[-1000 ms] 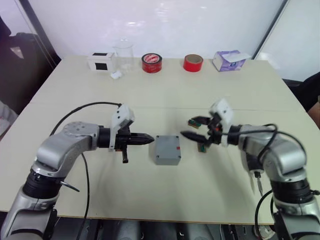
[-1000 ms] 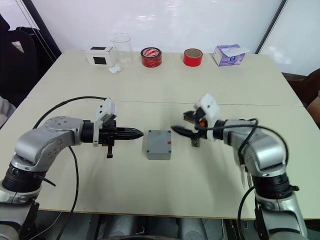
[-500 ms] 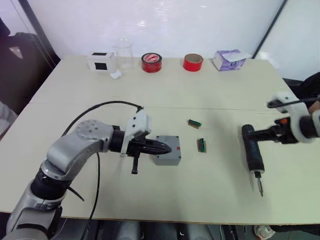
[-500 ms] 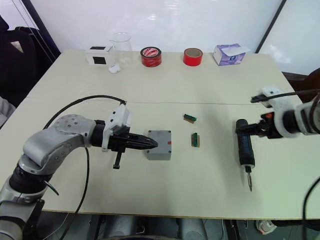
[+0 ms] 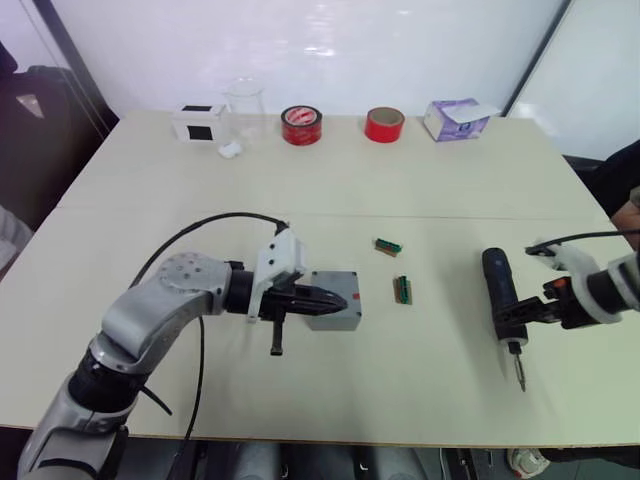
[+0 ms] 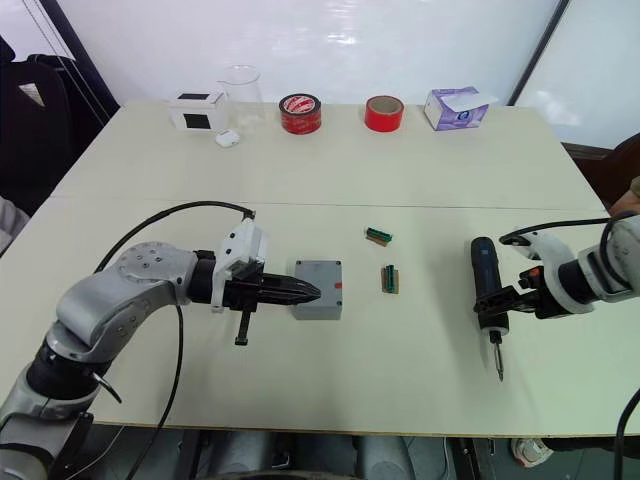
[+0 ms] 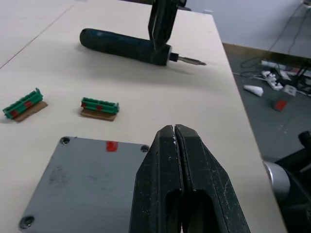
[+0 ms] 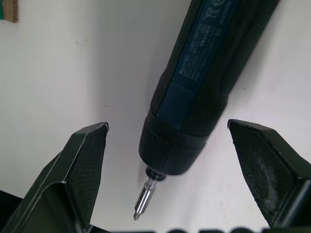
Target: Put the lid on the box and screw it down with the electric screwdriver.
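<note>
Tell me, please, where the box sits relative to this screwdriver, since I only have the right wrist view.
Observer: The box sits on the table to the robot's left of the electric screwdriver, with two green terminal blocks between them.
Operator: Is the lid on it?
Observer: Yes, the lid covers its top, with a red mark near one edge.
Operator: And the left gripper?
Observer: The left gripper is shut, its tips over the lid.

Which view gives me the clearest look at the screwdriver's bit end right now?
The right wrist view: the black pen-shaped electric screwdriver lies close between the open right hand, bit visible. Both eye views show it whole but small; the left wrist view shows it distant.
</note>
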Tool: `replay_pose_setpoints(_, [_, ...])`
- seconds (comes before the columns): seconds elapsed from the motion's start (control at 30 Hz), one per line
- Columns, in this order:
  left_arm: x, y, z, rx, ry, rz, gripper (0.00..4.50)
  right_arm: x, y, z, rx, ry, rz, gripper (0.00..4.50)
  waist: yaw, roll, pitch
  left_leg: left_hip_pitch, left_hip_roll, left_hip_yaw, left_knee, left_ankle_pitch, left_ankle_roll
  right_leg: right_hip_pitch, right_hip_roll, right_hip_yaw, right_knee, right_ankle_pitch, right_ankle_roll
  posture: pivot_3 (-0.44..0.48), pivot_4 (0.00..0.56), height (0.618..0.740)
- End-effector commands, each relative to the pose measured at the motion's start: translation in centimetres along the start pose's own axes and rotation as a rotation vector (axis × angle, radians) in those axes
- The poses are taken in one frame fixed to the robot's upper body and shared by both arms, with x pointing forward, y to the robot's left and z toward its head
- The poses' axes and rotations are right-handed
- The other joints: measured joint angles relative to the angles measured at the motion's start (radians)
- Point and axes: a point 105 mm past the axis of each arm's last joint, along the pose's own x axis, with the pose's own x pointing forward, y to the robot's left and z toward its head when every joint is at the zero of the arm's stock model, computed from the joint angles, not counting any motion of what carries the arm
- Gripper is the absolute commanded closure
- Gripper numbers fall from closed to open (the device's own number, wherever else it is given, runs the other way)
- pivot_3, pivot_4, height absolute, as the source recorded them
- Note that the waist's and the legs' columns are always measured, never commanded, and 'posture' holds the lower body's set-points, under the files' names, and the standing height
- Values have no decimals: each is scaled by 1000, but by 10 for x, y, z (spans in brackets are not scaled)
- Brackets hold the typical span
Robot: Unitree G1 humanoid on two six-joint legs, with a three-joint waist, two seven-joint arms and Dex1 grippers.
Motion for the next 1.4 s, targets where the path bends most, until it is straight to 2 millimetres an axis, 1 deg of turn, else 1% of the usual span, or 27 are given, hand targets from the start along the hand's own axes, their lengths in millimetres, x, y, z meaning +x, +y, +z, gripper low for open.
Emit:
replay_pose_setpoints(0.03, [-4, -4, 10, 21, -30, 36, 4500, 8, -9, 5, 1, 1, -41, 233, 0, 0, 0, 0, 0, 0, 0, 0, 0, 0, 0, 0, 0, 0, 0, 0, 150, 740])
replay_pose_setpoints(0.13, [-6, -5, 8, 9, -26, 58, 4500, 17, -13, 8, -16, 17, -55, 233, 0, -1, 0, 0, 0, 0, 1, 0, 0, 1, 0, 0, 0, 0, 0, 0, 150, 740])
replay_pose_setpoints(0.2, [-9, -5, 7, 4, -18, 73, 4500, 21, -14, 7, -35, 36, -61, 874, -1, -3, -1, 1, 0, 0, 1, 0, 0, 2, 0, 0, 0, 0, 0, 0, 150, 740])
replay_pose_setpoints(0.23, [-10, -5, 7, 3, -15, 80, 4500, 23, -15, 7, -44, 46, -61, 1047, -1, -4, -2, 1, 0, 0, 1, 0, 0, 2, 0, 0, -1, 0, 0, 0, 150, 740])
replay_pose_setpoints(0.27, [-12, -5, 7, 2, -13, 85, 4500, 24, -15, 6, -49, 56, -59, 1343, -2, -4, -2, 1, 0, 0, 1, 0, 0, 2, 0, 0, -1, 0, 0, 0, 150, 740])
replay_pose_setpoints(0.37, [-15, -5, 6, -1, -5, 98, 4500, 28, -14, 4, -55, 81, -48, 2404, -1, -5, -2, 1, 0, 0, 1, 0, 0, 2, 0, 0, -1, 0, 0, 0, 150, 740])
replay_pose_setpoints(0.43, [-18, -4, 6, -4, -2, 106, 4500, 30, -13, 3, -54, 87, -42, 2746, -1, -5, -3, 1, 0, -1, 1, 0, 0, 2, 0, -1, -1, 0, 0, 0, 150, 740])
replay_pose_setpoints(0.47, [-20, -3, 6, -6, -1, 111, 4500, 31, -12, 5, -56, 82, -44, 2747, -1, -6, -3, 1, 0, -1, 1, 0, 0, 2, 0, -1, -1, 0, 0, 0, 150, 740])
replay_pose_setpoints(0.53, [-25, 2, 5, -11, 0, 129, 4500, 29, -15, 16, -51, 31, -57, 2747, -3, -9, -4, 1, 0, 0, 1, 0, 0, 3, 0, -1, -1, 0, 0, 0, 150, 740])
replay_pose_setpoints(0.6, [-33, 10, 6, -23, -9, 152, 4500, 20, -20, 39, -72, -81, -92, 2747, -10, -15, -6, 2, 1, 0, 1, 0, 0, 3, 1, -1, -1, 1, 0, 0, 150, 740])
replay_pose_setpoints(0.67, [-41, 18, 6, -38, -19, 174, 4500, 2, -18, 70, -98, -243, -100, 2747, -17, -16, -5, 4, 1, 1, 1, 0, 0, 4, 1, -1, -1, 2, -3, 0, 150, 740])
replay_pose_setpoints(0.73, [-46, 25, 7, -46, -23, 184, 4500, -17, -9, 97, -151, -406, -69, 2747, -23, -12, -3, 4, 0, 2, 1, 1, -1, 4, 1, 0, -3, 6, -1, 0, 150, 740])
replay_pose_setpoints(0.77, [-47, 28, 7, -50, -23, 187, 4500, -30, 1, 110, -165, -512, -13, 2747, -23, -6, 1, 3, 0, 2, 1, 1, -1, 4, 1, 1, -3, 7, -1, 0, 150, 740])
replay_pose_setpoints(0.8, [-47, 32, 6, -53, -18, 190, 4500, -49, 17, 125, -208, -655, 60, 2747, -22, -2, 3, 2, -1, 2, 2, 1, -1, 3, 0, 1, -3, 7, 0, 0, 150, 740])
replay_pose_setpoints(0.83, [-48, 35, 5, -55, -12, 190, 4500, -67, 33, 134, -241, -789, 142, 2747, -20, -1, 3, 1, -1, 2, 2, 2, -1, 1, 1, 1, -2, 7, 1, 0, 150, 740])
replay_pose_setpoints(0.87, [-48, 38, 5, -56, -8, 189, 4500, -79, 42, 138, -260, -875, 190, 2747, -17, 0, 4, 0, -1, 2, 0, 2, -1, 0, 1, 2, -2, 8, 4, 0, 150, 740])
replay_pose_setpoints(0.9, [-51, 39, 3, -58, -5, 189, 4500, -84, 50, 140, -271, -921, 214, 2747, -11, 0, 4, -1, 0, 1, 0, 2, -1, -2, 2, 1, -1, 9, 5, 0, 150, 740])
replay_pose_setpoints(0.93, [-55, 42, 2, -65, -5, 187, 4500, -91, 68, 142, -302, -997, 280, 2747, -6, 1, 4, 0, 0, 1, -1, 2, -1, -3, 3, 1, 1, 8, 7, 0, 150, 740])
replay_pose_setpoints(0.97, [-54, 44, 2, -63, 5, 176, 4500, -103, 98, 142, -349, -1152, 394, 2747, -2, 1, 3, 0, 0, 1, -3, 2, -1, -3, 4, 1, 1, 7, 8, 0, 150, 740])
replay_pose_setpoints(1.0, [-49, 46, 4, -61, 8, 169, 4500, -108, 121, 133, -376, -1241, 502, 2747, 0, -1, 3, -1, 1, 1, -5, 2, -2, -3, 4, 0, 0, 6, 7, 0, 150, 740])
replay_pose_setpoints(1.03, [-43, 48, 5, -56, 18, 157, 4500, -108, 142, 120, -411, -1288, 610, 2747, 5, -3, 2, -1, 1, 2, -8, 4, -5, -4, 4, -1, 0, 5, 6, 0, 150, 740])
replay_pose_setpoints(1.07, [-40, 50, 6, -56, 26, 145, 4500, -103, 157, 110, -431, -1301, 680, 2747, 7, -2, 2, -1, 2, 0, -12, 7, -11, -4, 5, -2, -2, 5, 6, 0, 150, 740])
replay_pose_setpoints(1.17, [-42, 56, 3, -44, 58, 136, 4500, -84, 188, 97, -456, -1304, 728, 2747, 19, 0, 3, -2, 1, 0, -14, 9, -15, -5, 4, -4, -1, 5, 6, 0, 150, 740])
replay_pose_setpoints(1.27, [-35, 56, 3, -29, 77, 99, 4500, -66, 203, 88, -467, -1310, 732, 2747, 24, 0, 3, -3, -2, 2, -12, 9, -14, -5, 0, -2, -4, 5, 6, 0, 150, 740])
replay_pose_setpoints(1.3, [-35, 56, 2, -24, 83, 87, 4500, -61, 207, 86, -469, -1310, 729, 2747, 25, 0, 3, -2, -3, 2, -11, 7, -10, -3, 0, -2, -5, 5, 6, 0, 150, 740])
replay_pose_setpoints(1.33, [-33, 55, 1, -16, 95, 75, 4500, -57, 208, 85, -472, -1314, 722, 2747, 24, 0, 3, -2, -3, 1, -11, 5, -6, -2, 0, -2, -5, 5, 5, 0, 150, 740])
replay_pose_setpoints(1.4, [-28, 55, -1, 0, 114, 55, 4500, -52, 209, 84, -482, -1318, 703, 2747, 22, 0, 3, -2, -4, 0, -9, 4, -6, -1, 0, -1, -4, 5, 5, 0, 150, 740])
